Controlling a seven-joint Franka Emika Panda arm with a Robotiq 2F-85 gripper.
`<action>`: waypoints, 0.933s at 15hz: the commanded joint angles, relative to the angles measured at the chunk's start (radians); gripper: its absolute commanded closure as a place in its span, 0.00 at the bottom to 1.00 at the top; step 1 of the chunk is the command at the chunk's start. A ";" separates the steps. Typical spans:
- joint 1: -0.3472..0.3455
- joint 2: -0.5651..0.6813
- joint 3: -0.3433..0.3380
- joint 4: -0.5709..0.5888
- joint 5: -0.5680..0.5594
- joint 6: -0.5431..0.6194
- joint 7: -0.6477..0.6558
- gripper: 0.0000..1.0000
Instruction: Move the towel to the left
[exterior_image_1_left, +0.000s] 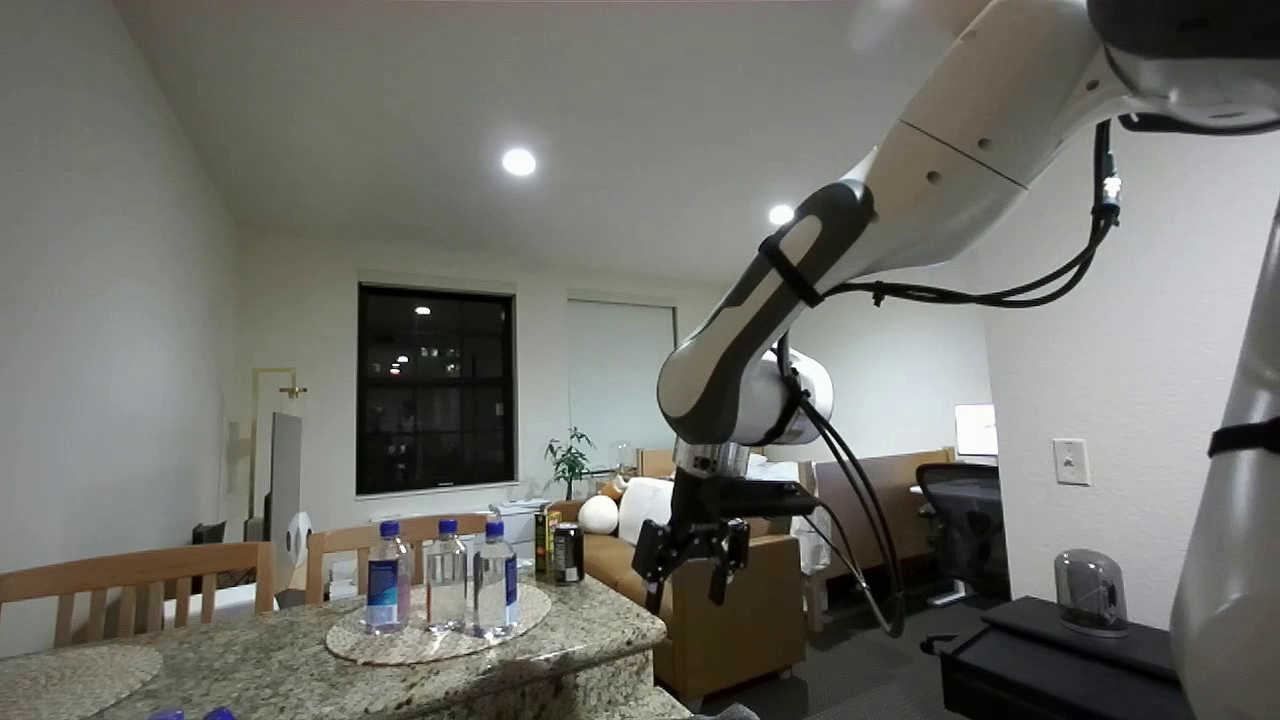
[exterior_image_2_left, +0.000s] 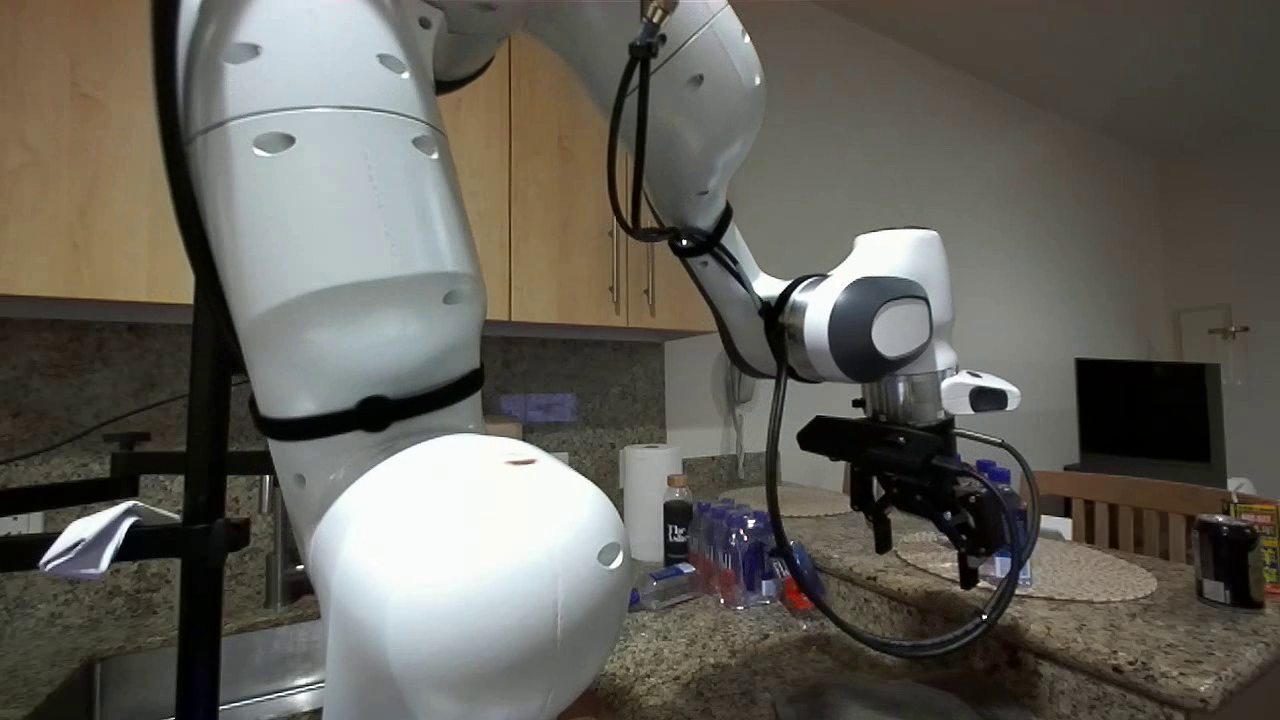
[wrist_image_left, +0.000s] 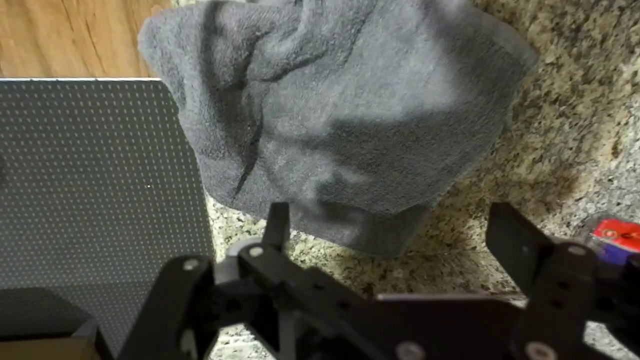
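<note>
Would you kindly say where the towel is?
In the wrist view, the towel lies upper centre on the granite counter, the open pincer nearer the bottom.

Granite counter (wrist_image_left: 580, 130) — grey towel (wrist_image_left: 335, 110), bottles (exterior_image_2_left: 743, 562)

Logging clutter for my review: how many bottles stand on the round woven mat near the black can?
3. On the mat, as an exterior view shows: left bottle, middle bottle and right bottle. Another could be hidden behind them.
</note>
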 joint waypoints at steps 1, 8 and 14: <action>-0.035 0.075 0.007 0.055 -0.041 0.035 -0.003 0.00; -0.087 0.156 -0.006 0.122 -0.121 0.040 0.023 0.00; -0.121 0.207 -0.032 0.164 -0.150 0.031 0.035 0.00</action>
